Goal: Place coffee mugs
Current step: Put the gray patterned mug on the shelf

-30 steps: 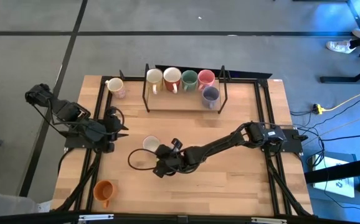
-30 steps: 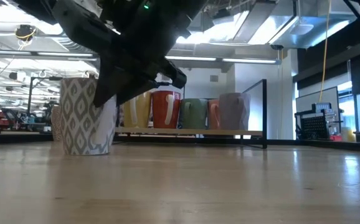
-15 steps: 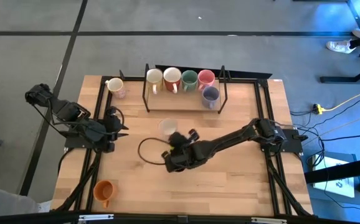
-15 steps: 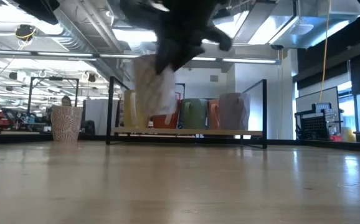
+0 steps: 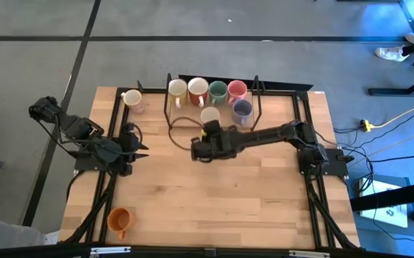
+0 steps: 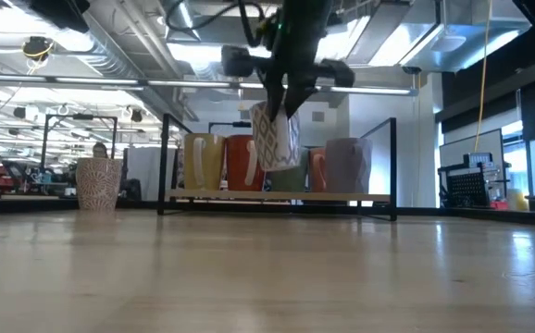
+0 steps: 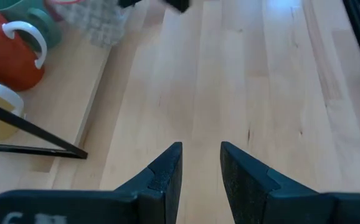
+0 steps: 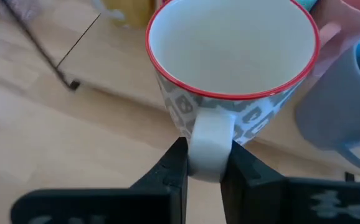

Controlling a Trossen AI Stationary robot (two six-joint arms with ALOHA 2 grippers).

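My right gripper (image 8: 205, 155) is shut on a white mug with a grey pattern and a red rim (image 5: 210, 115), held in the air just in front of the rack (image 5: 171, 118). That mug also shows in the low view (image 6: 275, 139), below the gripper (image 6: 291, 88). In the rack stand a cream mug (image 5: 177, 89), a red one (image 5: 198, 88), a green one (image 5: 218, 90), a pink one (image 5: 237, 89) and a purple-grey one (image 5: 242, 109). A second patterned mug (image 5: 132, 99) stands left of the rack. An orange mug (image 5: 119, 218) stands by the near left corner. My left gripper (image 7: 202, 163) waits at the table's left side, narrowly open over bare wood. My right gripper pinches the patterned mug's white handle (image 8: 206, 140) between its two fingers (image 8: 175, 163). The fingers slant down at it from the table's near side, one on each flat side of the handle. The mug is lifted clear of the table, mouth up and a little tilted.
The rack's black wire frame (image 5: 257, 107) rises on both ends of its wooden base. Black rails (image 5: 299, 143) run along the table's right side. Bare wood (image 5: 214, 201) spreads across the middle and near half of the table.
My right gripper has carried the patterned mug from the table's middle, left of centre, toward the far edge and rightward up to the rack. The mug has risen from table level to well above it. The gripper has stayed shut on it.
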